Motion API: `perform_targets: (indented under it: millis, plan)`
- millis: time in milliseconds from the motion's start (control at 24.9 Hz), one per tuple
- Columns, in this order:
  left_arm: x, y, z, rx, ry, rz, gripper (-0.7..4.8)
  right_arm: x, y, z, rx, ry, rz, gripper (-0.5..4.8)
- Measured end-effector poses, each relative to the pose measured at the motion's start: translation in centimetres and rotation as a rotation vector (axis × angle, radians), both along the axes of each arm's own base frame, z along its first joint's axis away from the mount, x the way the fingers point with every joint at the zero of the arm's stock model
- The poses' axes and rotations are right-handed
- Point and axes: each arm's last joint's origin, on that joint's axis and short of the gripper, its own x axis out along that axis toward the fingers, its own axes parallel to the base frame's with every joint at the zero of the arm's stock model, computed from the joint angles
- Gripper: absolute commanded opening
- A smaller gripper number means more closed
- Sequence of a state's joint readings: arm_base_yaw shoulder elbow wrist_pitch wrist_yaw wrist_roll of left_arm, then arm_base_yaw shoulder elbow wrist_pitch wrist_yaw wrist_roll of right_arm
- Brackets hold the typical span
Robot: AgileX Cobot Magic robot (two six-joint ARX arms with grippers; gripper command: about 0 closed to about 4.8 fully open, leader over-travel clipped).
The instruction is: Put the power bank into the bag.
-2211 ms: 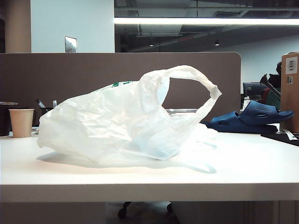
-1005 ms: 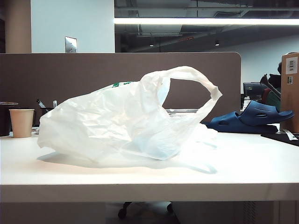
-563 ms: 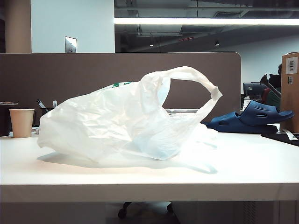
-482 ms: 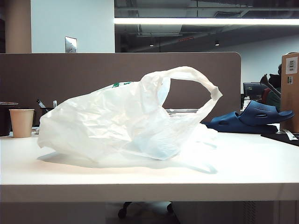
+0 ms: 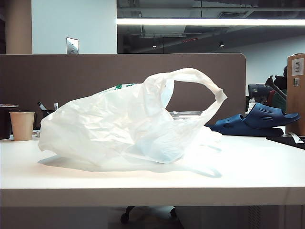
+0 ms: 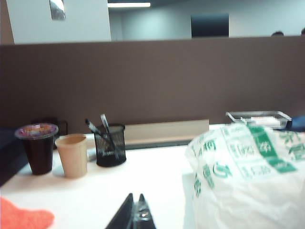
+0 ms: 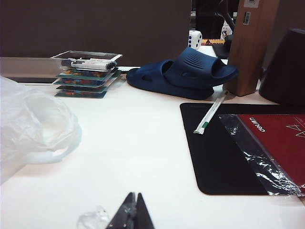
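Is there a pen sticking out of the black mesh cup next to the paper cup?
Yes, the left wrist view shows dark pens leaning out of the black mesh cup beside the paper cup.

Bag (image 5: 119,121): translucent white, green printed logo panels. Table (image 5: 248,176): white. Partition (image 5: 71,76): brown. Paper cup (image 6: 72,155): tan. Lidded cup (image 6: 37,148): dark, multicoloured lid. Pen holder (image 6: 110,145): black mesh. Slippers (image 7: 183,74): navy blue. Mat (image 7: 224,148): black. Book (image 7: 279,140): red. Left gripper (image 6: 135,215), right gripper (image 7: 129,212): black.
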State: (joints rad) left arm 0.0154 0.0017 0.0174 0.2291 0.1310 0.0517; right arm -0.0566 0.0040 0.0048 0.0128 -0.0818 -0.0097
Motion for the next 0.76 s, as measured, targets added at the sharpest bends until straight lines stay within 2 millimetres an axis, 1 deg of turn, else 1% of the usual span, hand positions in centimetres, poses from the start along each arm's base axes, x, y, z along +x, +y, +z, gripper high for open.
perform_targets:
  millis: [40, 281, 764]
  plan:
    - [0.16, 0.0, -0.61, 0.0, 0.027, 0.0, -0.06, 0.0, 0.0, 0.0, 0.0, 0.0, 0.0, -0.05]
    - [0.13, 0.0, -0.52, 0.0, 0.016, 0.0, -0.05, 0.0, 0.0, -0.4, 0.003, 0.042, 0.0, -0.05]
    - [0.13, 0.0, -0.52, 0.0, 0.016, 0.0, -0.05, -0.01, -0.01, -0.46, 0.003, 0.047, -0.001, -0.05]
